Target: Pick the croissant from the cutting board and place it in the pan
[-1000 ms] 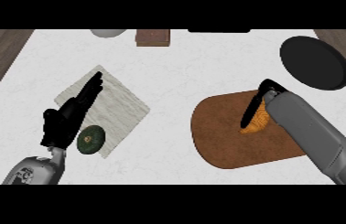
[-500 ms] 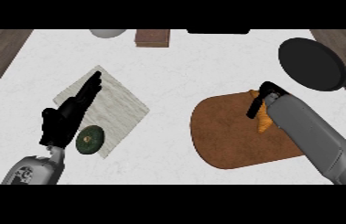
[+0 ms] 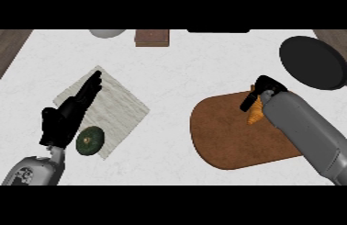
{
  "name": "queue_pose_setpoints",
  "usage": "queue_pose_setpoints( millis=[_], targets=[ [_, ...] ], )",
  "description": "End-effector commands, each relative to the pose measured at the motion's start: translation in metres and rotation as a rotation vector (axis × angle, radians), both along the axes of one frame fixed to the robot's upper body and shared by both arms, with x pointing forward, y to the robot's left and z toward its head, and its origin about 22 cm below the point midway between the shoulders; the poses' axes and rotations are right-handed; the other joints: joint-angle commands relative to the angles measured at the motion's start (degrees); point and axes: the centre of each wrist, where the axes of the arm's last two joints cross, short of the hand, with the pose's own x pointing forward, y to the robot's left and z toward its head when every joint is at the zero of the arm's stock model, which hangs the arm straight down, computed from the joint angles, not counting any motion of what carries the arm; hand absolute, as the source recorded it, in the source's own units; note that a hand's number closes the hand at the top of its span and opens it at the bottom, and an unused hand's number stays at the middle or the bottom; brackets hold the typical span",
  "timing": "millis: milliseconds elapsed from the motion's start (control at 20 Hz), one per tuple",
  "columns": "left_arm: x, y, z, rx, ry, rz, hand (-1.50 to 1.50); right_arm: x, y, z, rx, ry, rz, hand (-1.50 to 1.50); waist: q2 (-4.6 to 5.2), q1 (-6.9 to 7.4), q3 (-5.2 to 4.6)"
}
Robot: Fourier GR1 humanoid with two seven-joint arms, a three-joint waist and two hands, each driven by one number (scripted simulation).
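A golden croissant (image 3: 254, 115) lies over the far right part of the brown cutting board (image 3: 227, 139), mostly hidden by my right hand (image 3: 266, 85), whose fingers and thumb are curled round it. My grey right forearm covers the board's right side. The black pan (image 3: 313, 62) sits beyond the board at the far right, a short way from that hand. At the left, my left hand (image 3: 66, 116) rests open over a white cloth (image 3: 122, 110), fingers straight and pointing away.
A dark green round thing (image 3: 89, 141) lies on the cloth's near corner beside my left hand. Along the far edge stand a grey bowl (image 3: 107, 33), a brown wooden block (image 3: 152, 37) and a dark object (image 3: 217, 30).
The croissant has shifted a little toward the board's far edge inside my right hand, and the forearm has swung slightly. The left hand has not moved.
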Motion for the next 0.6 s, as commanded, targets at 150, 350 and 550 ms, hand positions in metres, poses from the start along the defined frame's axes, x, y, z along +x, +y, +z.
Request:
queue_pose_setpoints(
  millis=[150, 350, 550],
  targets=[
    [-0.004, -0.005, 0.003, -0.012, 0.004, -0.034, 0.00, -0.008, 0.065, 0.019, 0.035, -0.539, 0.225, 1.50, 0.42, 1.72, 0.68],
    [-0.001, 0.009, 0.000, -0.024, 0.018, -0.006, 0.00, 0.001, 0.062, 0.056, -0.105, -0.776, 0.274, 1.50, 0.25, 0.36, 0.52],
    [-0.001, 0.005, 0.003, -0.008, 0.024, 0.007, 0.00, -0.007, 0.073, 0.064, -0.162, -1.008, 0.287, 1.50, 0.11, -0.31, 0.55]
  ],
)
